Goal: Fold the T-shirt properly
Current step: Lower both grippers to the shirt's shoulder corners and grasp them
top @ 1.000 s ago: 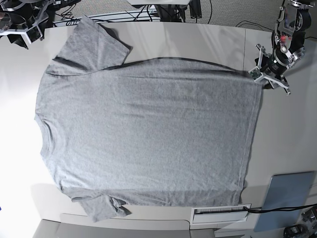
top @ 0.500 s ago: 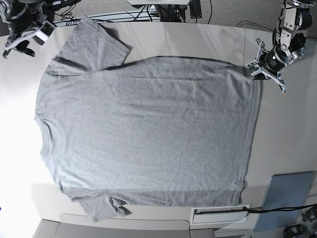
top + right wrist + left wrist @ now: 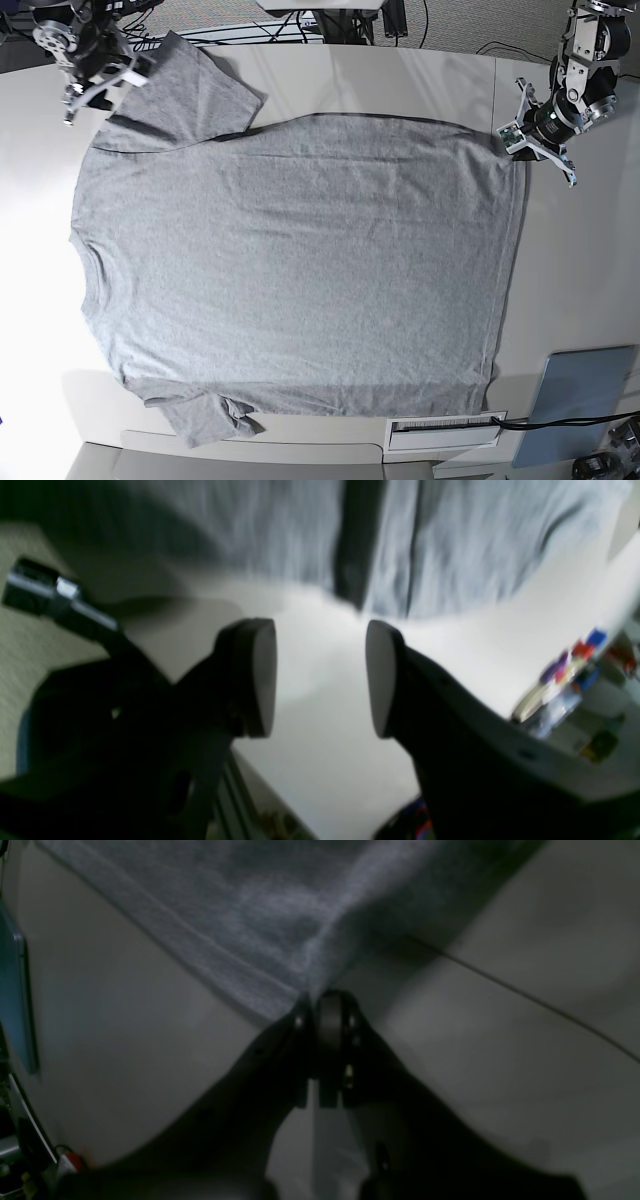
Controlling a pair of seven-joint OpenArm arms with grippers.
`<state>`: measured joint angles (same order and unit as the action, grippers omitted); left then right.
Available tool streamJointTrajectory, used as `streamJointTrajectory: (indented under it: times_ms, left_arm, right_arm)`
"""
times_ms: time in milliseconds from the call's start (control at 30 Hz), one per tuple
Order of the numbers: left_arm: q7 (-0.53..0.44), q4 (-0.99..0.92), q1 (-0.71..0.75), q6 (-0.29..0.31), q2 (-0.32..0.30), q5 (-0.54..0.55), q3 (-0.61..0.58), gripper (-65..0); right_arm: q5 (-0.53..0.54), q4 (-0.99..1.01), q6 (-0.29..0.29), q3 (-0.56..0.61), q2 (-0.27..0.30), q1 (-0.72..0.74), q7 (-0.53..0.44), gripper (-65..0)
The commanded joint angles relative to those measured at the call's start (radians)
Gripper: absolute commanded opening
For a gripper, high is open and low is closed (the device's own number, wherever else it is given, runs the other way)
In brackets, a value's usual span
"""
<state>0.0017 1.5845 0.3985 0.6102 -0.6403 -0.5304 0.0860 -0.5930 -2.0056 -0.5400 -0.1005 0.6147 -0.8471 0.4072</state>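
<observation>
The heather-grey T-shirt point(image 3: 300, 260) lies spread flat on the table, plain side up, neck at the left and hem at the right. My left gripper point(image 3: 512, 140) sits at the hem's far corner. In the left wrist view this gripper point(image 3: 317, 1007) is shut on that corner of the T-shirt point(image 3: 280, 915), and the cloth rises in a ridge to the fingertips. My right gripper point(image 3: 100, 88) hovers beside the far sleeve point(image 3: 185, 90). Its wrist view is blurred; there the gripper point(image 3: 320, 677) stands open over bare table, with the sleeve cloth point(image 3: 450, 545) just beyond the pads point(image 3: 260, 675).
A flat grey-blue pad point(image 3: 585, 395) lies at the near right corner and shows at the left edge of the left wrist view point(image 3: 12, 1000). A white slotted strip point(image 3: 445, 430) sits by the front edge. Cables point(image 3: 270, 35) run behind the table.
My left gripper has closed on the hem corner and stayed in place. My right arm has swung in from the far left edge toward the sleeve, still open.
</observation>
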Motion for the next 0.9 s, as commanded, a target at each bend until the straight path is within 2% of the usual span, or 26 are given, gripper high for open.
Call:
streamJointTrajectory:
  times_ms: [0, 633, 867]
  left_arm:
    - [0.026, -0.010, 0.017, 0.060, -0.002, -0.009, -0.012, -65.0]
    - [0.026, -0.010, 0.017, 0.061, -0.002, -0.009, -0.012, -65.0]
    - [0.026, -0.010, 0.017, 0.061, -0.002, -0.009, -0.012, -65.0]
  right_arm:
    - [-0.002, -0.002, 0.013, 0.005, 0.017, 0.005, 0.001, -36.4]
    - [-0.002, 0.116, 0.012, 0.208, 0.017, 0.211, 0.006, -36.4]
    - [0.001, 0.129, 0.012, 0.261, 0.017, 0.233, 0.006, -36.4]
